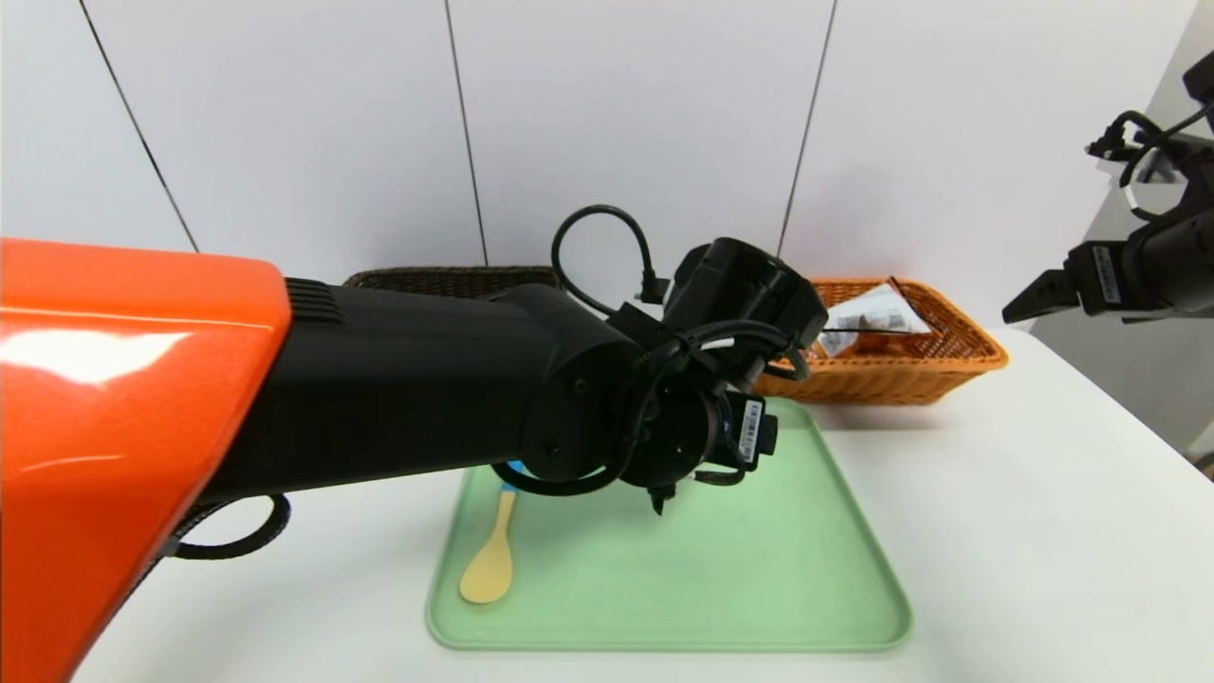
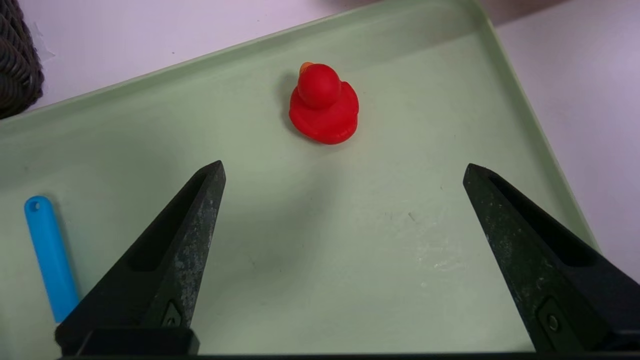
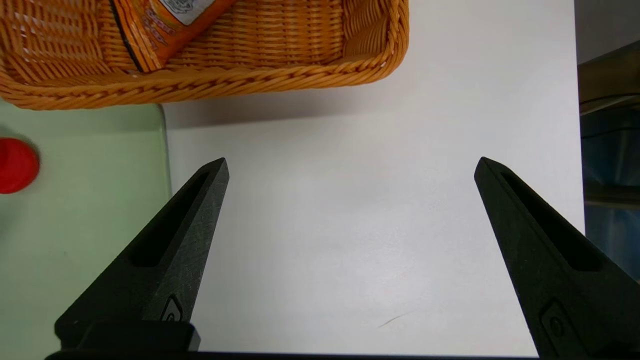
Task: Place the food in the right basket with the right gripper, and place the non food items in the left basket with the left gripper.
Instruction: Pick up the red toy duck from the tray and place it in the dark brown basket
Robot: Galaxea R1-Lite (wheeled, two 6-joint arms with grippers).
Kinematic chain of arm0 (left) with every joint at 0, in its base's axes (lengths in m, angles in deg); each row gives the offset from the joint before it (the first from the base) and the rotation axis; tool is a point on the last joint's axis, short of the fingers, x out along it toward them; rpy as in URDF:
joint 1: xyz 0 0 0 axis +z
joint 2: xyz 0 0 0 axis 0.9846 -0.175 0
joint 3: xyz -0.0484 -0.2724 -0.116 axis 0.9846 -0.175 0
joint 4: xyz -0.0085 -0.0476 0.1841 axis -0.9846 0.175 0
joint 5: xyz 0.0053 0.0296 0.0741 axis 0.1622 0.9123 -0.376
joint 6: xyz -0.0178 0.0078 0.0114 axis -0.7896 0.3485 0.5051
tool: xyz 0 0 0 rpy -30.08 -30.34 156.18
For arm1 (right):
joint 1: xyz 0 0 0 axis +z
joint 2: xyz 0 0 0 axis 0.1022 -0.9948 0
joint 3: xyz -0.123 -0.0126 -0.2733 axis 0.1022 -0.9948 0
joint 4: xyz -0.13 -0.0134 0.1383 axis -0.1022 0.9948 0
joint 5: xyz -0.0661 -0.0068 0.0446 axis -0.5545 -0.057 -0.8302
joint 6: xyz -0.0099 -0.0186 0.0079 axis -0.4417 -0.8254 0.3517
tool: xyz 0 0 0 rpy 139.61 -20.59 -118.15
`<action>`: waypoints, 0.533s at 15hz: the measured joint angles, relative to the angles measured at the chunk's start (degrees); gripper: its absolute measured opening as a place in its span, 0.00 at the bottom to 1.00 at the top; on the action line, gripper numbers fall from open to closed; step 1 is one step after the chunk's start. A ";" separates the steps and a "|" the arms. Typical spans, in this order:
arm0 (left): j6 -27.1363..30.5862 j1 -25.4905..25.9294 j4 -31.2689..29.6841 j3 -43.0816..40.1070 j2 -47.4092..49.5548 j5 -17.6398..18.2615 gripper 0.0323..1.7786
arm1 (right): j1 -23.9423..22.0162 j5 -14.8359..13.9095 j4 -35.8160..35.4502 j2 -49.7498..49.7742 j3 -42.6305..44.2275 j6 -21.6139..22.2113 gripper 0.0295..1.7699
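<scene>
Red toy duck [image 2: 324, 107] sits on the green tray [image 1: 664, 637] near its far side, awaiting collection. At left, the dark wicker basket [image 1: 446, 277] stands behind the tray, the likely destination for both non-food items. Near the tray's left side lies a spoon [image 1: 487, 571] with a blue handle; it looks light and stiff, and its narrow handle should suit a pinch around the middle. Over the tray, the left end effector [image 2: 345, 164] is spread wide and pinches nothing, the duck just ahead of its fingertips. The toy is probably light, soft and a little slick; its rounded body, below the head, offers the surest hold under gentle pressure. Farther right, the orange basket [image 1: 873, 384] holds packaged food [image 3: 172, 30]. At far right, the right end effector [image 3: 352, 160] is moving above the white worktop [image 3: 350, 250], spread and bare.
</scene>
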 joint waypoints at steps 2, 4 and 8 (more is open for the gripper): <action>-1.21 -0.50 0.33 1.93 -2.29 -2.06 0.95 | -0.07 -1.29 -5.51 1.57 -6.66 0.02 0.96; -2.47 -0.79 0.44 3.36 -4.35 -3.58 0.95 | -0.24 -1.84 -11.67 2.95 -12.17 0.05 0.96; -5.21 -0.88 0.44 4.96 -7.11 -4.35 0.95 | -0.62 -2.15 -14.23 4.41 -15.62 0.07 0.96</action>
